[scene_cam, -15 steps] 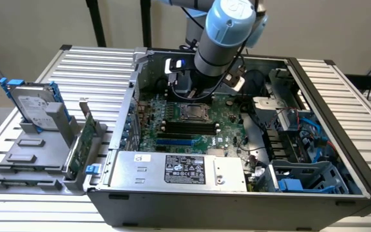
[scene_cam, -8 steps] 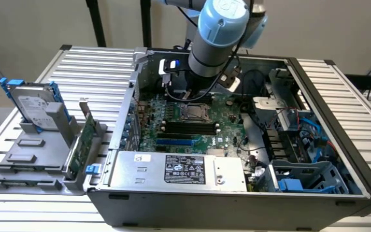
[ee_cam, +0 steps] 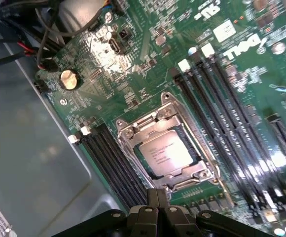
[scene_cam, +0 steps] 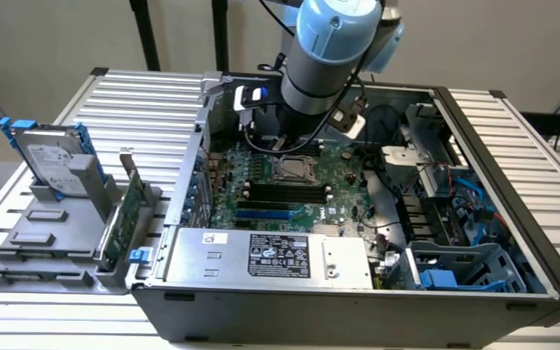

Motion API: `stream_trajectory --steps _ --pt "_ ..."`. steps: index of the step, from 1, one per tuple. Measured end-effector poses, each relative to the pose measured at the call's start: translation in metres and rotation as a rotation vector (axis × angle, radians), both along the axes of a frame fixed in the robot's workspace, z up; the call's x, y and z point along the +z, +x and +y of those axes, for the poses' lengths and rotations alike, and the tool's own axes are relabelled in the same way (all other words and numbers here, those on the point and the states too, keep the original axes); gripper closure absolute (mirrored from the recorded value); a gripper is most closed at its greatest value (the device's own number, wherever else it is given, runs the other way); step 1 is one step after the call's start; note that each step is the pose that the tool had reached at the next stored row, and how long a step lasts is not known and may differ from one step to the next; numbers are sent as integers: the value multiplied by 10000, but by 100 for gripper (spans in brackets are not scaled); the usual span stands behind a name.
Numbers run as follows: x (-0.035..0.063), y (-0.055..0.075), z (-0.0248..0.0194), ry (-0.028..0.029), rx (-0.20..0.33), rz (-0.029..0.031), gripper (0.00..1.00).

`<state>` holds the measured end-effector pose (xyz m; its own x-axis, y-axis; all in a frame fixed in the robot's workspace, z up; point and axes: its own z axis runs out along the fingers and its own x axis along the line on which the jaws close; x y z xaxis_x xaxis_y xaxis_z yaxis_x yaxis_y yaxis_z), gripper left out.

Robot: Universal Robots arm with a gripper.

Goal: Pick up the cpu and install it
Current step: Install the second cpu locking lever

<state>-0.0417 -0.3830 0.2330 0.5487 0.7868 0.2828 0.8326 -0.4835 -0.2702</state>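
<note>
Hard drive point(scene_cam: 55, 162): stands upright in blue brackets on a grey holder point(scene_cam: 52, 240), at about 9 o'clock in the exterior view, outside the case
Expansion card point(scene_cam: 125, 219): green board on edge in the same holder, just beside the case wall
Computer case point(scene_cam: 358, 310): lies open on a ribbed metal table point(scene_cam: 144, 95), its inside facing up
Power supply point(scene_cam: 270, 255): silver box with a black label, at 6 o'clock inside the case, below the motherboard
Motherboard point(scene_cam: 290, 193): green, in the middle of the case, with dark memory slots point(scene_cam: 285, 191) across it
Cpu point(ee_cam: 163, 154) point(scene_cam: 293, 169): seated flat in its socket on the motherboard, dull silver top up, the metal frame point(ee_cam: 158, 126) around it; in the exterior view it sits near the centre, just under the arm
Arm point(scene_cam: 324, 51): comes down from 12 o'clock over the case, blue-grey joint above the socket
Gripper point(ee_cam: 155, 197): fingers pressed together with nothing between them, tips above the far left corner of the socket frame, apart from the chip
Drive cage point(scene_cam: 455, 266): grey with blue clips, at about 4 o'clock in the case
</note>
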Motion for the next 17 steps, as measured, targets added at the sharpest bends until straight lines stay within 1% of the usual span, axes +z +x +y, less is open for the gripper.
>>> stream_trajectory --steps 3,6,8,17 --pt "72 -9 -88 1 1 0 89" --pt "84 -30 -127 -31 -1 -3 89" --pt "86 -41 -148 -73 0 -4 89" --pt "93 -92 -252 -307 1 -3 89"
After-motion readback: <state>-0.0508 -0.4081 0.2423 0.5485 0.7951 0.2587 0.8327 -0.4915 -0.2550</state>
